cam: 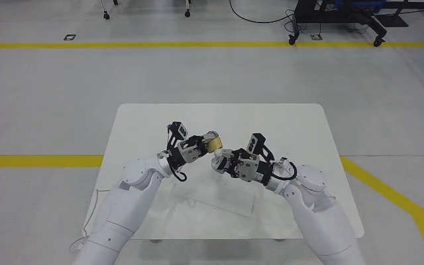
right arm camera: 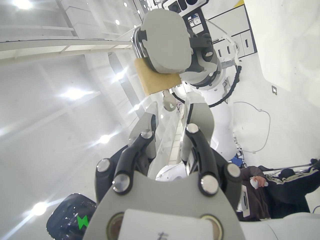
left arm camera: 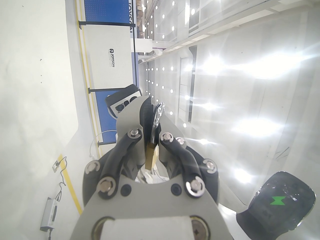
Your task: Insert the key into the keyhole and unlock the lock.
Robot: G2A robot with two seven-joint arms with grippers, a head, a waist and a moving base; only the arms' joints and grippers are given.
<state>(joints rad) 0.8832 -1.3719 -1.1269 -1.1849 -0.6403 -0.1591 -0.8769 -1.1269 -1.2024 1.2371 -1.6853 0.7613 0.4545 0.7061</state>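
Note:
A brass padlock [cam: 213, 142] is held above the middle of the white table [cam: 298, 126], with my left gripper [cam: 207, 144] shut on it. In the right wrist view the brass body [right arm camera: 155, 81] sticks out past the grey pads [right arm camera: 165, 48], and the shackle [right arm camera: 135, 41] shows on the other side. A silver key [right arm camera: 168, 101] hangs from the lock's underside. My right gripper [right arm camera: 173, 111] is open just below the key head, its fingers apart on either side. In the left wrist view the lock [left arm camera: 151, 157] sits edge-on in my left gripper [left arm camera: 155, 121].
Both arms meet over the table's centre, my right gripper [cam: 220, 163] close beside the lock. Bare table surface lies all around them. Grey floor with yellow lines [cam: 199, 45] surrounds the table.

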